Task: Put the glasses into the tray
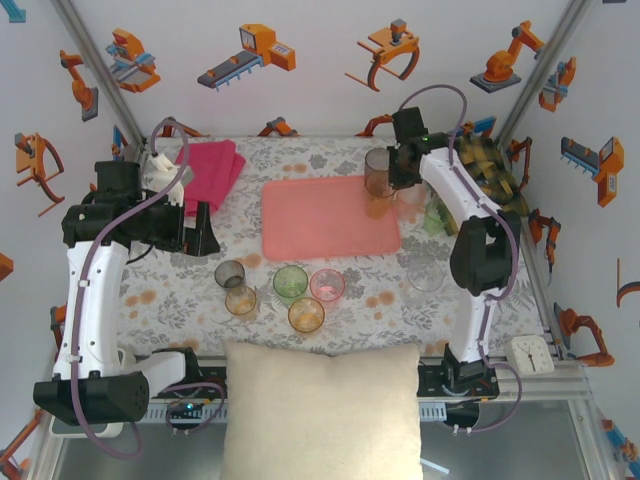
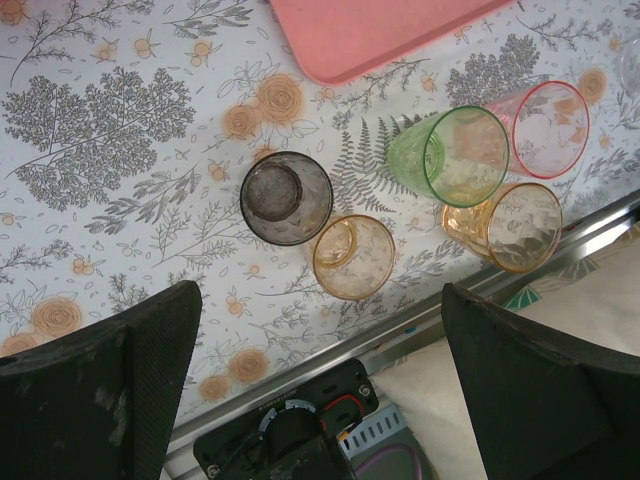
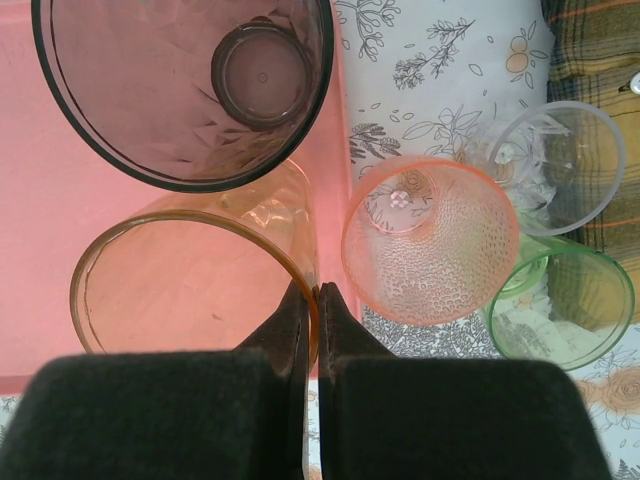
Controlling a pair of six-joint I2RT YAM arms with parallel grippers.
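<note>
**Fig.** The right end effector is pinching the near wall of an amber glass, its jaws nearly touching with only the thin rim between them. It is probably gripping the wall because the glass looks too wide and smooth to be spanned from outside. The amber glass is sitting at the right edge of the tray, over the pink surface. Whether its base is resting there or hanging just above cannot be told. A smoky glass is standing upright in the tray just beyond it, which suggests the tray is being filled from its far right corner to leave room. A peach glass, a clear glass and a green glass are waiting on the table just right of the tray. The left end effector is hovering wide open and empty near five glasses that are standing grouped in front of the tray, apparently positioned to take them next.
</note>
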